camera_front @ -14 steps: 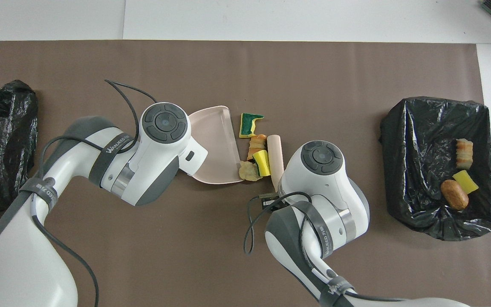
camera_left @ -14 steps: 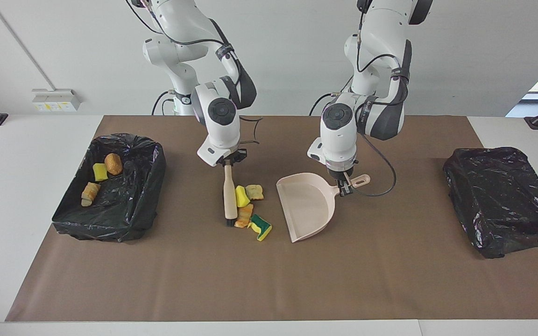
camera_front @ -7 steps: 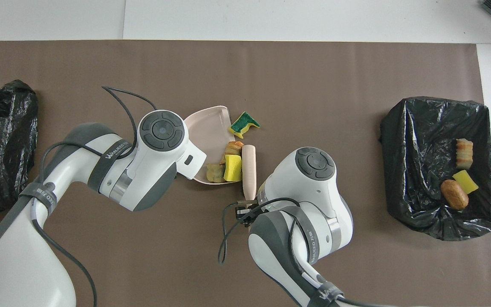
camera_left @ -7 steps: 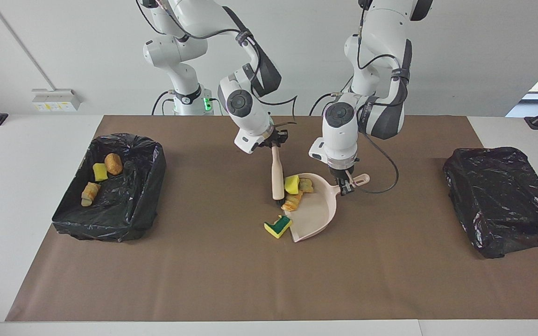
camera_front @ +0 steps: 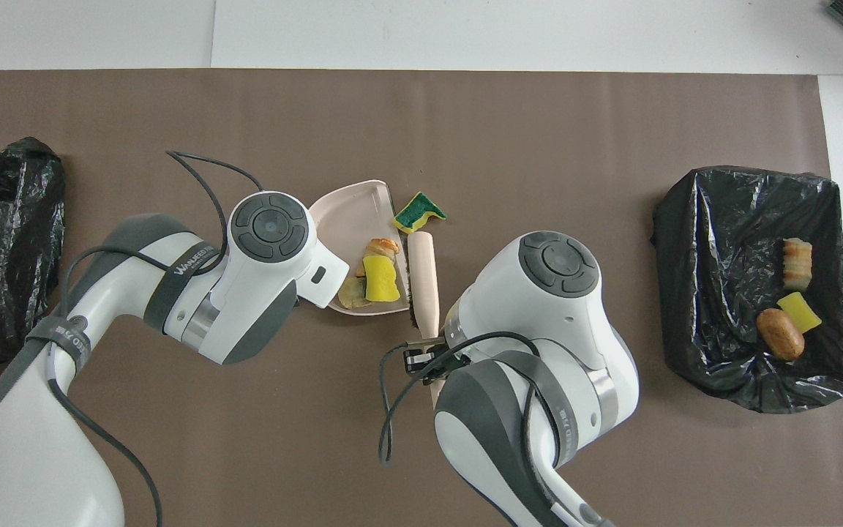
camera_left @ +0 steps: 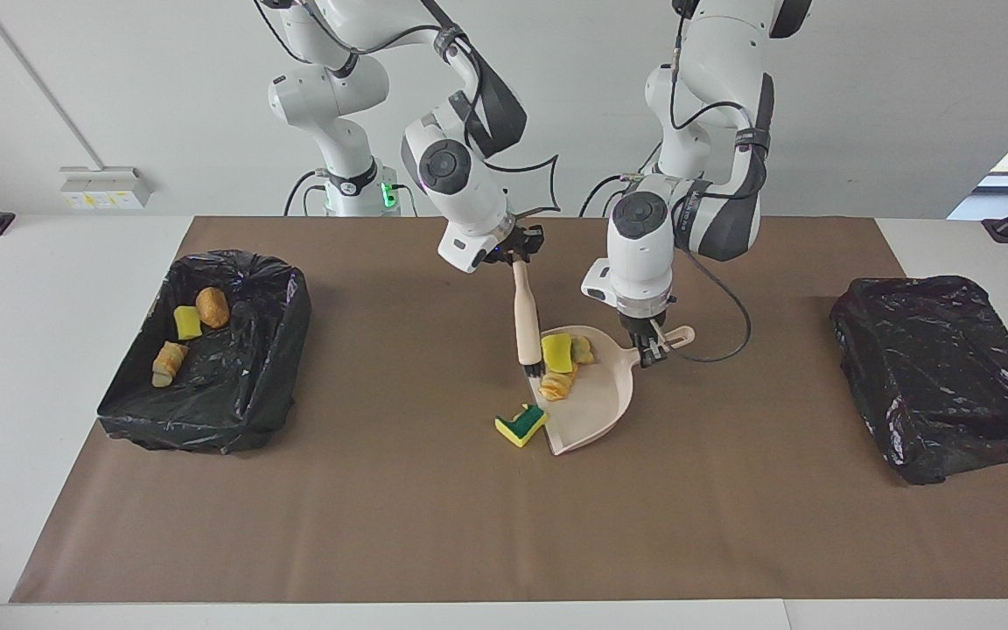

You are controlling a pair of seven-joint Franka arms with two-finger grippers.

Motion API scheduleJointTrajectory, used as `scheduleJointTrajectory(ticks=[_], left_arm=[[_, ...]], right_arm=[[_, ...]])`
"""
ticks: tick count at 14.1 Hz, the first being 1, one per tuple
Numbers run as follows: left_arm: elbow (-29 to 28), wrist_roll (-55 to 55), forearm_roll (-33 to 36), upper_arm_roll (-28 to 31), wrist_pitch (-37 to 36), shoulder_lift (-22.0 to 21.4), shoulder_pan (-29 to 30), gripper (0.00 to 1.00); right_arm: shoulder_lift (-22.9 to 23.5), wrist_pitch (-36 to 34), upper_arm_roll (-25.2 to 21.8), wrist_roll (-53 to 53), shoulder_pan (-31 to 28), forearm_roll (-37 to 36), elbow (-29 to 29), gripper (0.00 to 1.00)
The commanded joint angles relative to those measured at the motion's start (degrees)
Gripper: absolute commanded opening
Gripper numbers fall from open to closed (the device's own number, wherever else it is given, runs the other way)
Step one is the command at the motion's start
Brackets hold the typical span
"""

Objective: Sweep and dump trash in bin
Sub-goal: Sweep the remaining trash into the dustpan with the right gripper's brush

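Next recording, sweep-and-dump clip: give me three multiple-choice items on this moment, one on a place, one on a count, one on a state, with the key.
1. Where does the yellow-and-green scrap lie?
A. in the dustpan
B. on the mat beside the dustpan's open edge
C. in a bin

2. How many scraps lie in the open bin toward the right arm's end?
A. one
B. three
C. five

3. What is the right gripper doing?
A. shut on the brush
B. open over the bin
C. shut on the dustpan's handle

Key: 1 B, the scrap sits on the mat just outside the dustpan. 2 B, three pieces show on the black liner. 3 A, the brush hangs from it, bristles at the dustpan's edge, while the left gripper holds the dustpan's handle.
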Motion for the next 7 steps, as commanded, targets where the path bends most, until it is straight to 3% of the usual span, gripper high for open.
scheduleJointTrajectory(ticks=[1,4,7], left_arm=[[-2.23,-1.10,0.97,-0.05,1.21,-1.71,0.86,0.00],[-1.71,-1.45,0.97,0.04,-0.55,-1.62,1.30,0.00],[-1.79,-1.54,0.97,0.13,-1.08,-1.70,1.30,0.00]], right_arm=[[0.84,0.98,0.42,-10.60,-4.73,-8.22,-0.13,0.00],[7.50,2.13,0.51,-13.45,-6.06,-17.74,5.73,0.00],[14.54,2.39,0.51,-13.19,-5.28,-18.46,11.55,0.00]])
